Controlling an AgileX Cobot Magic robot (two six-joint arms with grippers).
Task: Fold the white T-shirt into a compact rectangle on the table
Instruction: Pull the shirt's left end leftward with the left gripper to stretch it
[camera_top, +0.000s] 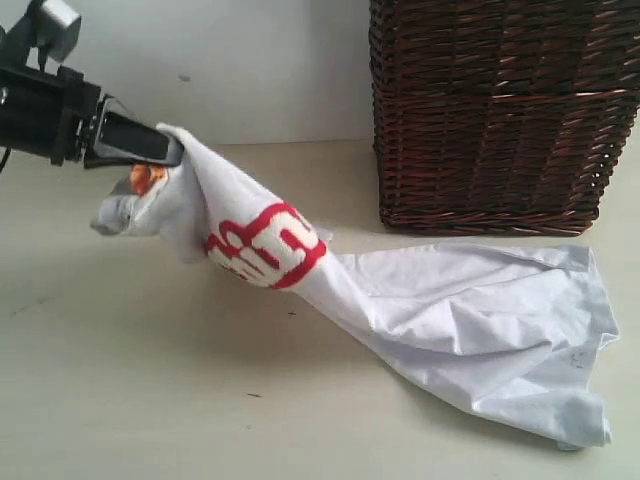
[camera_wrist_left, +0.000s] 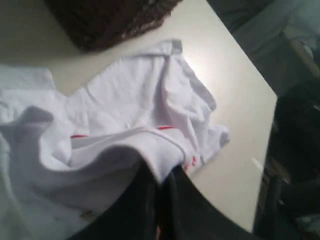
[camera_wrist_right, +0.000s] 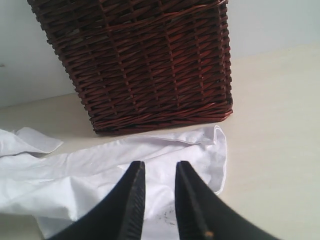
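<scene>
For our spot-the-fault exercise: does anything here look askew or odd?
Yes. The T-shirt is not flat: the left pincer holds one end off the table, so its middle is twisted like a rope, lettering wrapped round. Its other end lies crumpled by the basket.

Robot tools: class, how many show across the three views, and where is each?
2. The left tool grips the soft white T-shirt at the exterior view's left; the right tool, jaws apart, is outside that view, facing the shirt by the dark brown wicker basket. None hidden.

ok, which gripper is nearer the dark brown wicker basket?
Right. The right gripper faces the white cotton T-shirt's hem and the dark wicker basket; the left gripper grips the shirt's far end, well away.
</scene>
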